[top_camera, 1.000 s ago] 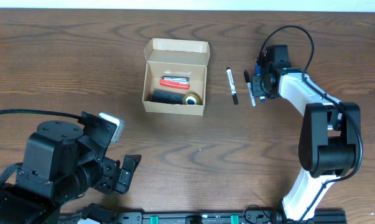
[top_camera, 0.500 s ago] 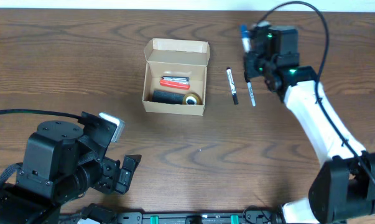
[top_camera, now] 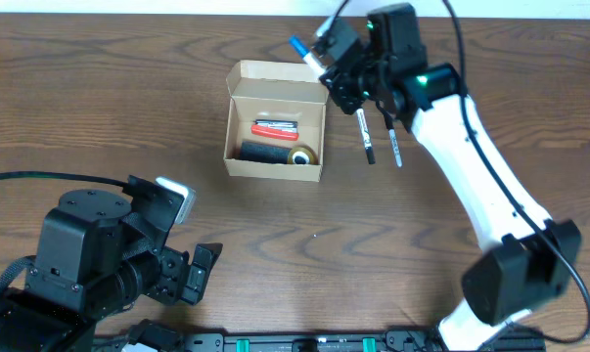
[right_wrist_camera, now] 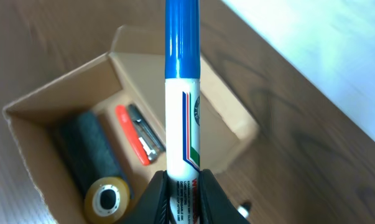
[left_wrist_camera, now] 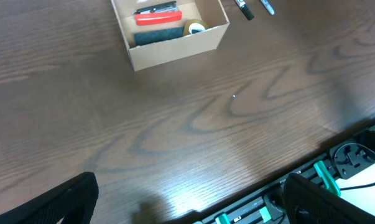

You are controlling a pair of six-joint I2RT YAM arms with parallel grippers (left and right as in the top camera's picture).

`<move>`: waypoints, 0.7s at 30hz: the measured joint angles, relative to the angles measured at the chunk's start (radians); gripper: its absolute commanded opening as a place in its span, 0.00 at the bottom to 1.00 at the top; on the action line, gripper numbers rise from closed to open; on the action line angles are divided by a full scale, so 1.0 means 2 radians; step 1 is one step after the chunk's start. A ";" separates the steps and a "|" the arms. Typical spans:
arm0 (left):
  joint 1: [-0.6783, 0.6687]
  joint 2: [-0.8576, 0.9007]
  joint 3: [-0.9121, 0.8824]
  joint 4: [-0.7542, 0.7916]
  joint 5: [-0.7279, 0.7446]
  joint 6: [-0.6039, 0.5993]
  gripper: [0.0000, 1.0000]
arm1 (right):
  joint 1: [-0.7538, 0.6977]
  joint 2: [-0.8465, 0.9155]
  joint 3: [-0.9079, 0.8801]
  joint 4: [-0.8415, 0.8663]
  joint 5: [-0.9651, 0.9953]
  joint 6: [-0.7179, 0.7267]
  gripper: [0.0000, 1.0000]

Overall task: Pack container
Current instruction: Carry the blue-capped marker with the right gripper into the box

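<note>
The container (top_camera: 273, 168) is a small tan cardboard box, open, with its flap lid (top_camera: 277, 81) standing at the far side. In it lie a red-handled tool (top_camera: 275, 128), a dark block and a roll of yellowish tape. My right gripper (top_camera: 341, 70) is shut on a white marker with a blue cap (top_camera: 307, 51), held in the air above the box's far right corner. The right wrist view shows this marker (right_wrist_camera: 182, 112) clamped between the fingers (right_wrist_camera: 183, 180), over the container (right_wrist_camera: 140, 74). My left gripper (top_camera: 192, 269) stands open near the front edge, away from the container (left_wrist_camera: 181, 50).
Two black markers (top_camera: 366, 135) (top_camera: 393, 139) lie side by side on the wooden table to the right of the box, under the right arm. A rail with green clips (left_wrist_camera: 327, 177) runs along the table's front edge.
The right arm has swung left from beside the two black markers to above the box's far right corner, carrying the blue-capped marker. The left arm has not moved.
</note>
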 measured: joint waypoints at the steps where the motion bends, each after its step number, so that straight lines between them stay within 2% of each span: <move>1: 0.000 0.000 0.000 0.000 0.000 0.000 0.95 | 0.006 0.011 0.011 -0.011 -0.002 -0.015 0.01; 10: 0.000 0.000 0.000 0.000 0.000 0.000 0.95 | 0.063 0.083 0.049 -0.064 -0.012 -0.144 0.01; 21: 0.000 0.000 0.000 0.000 0.000 0.000 0.95 | 0.072 0.135 0.049 -0.067 0.024 -0.204 0.01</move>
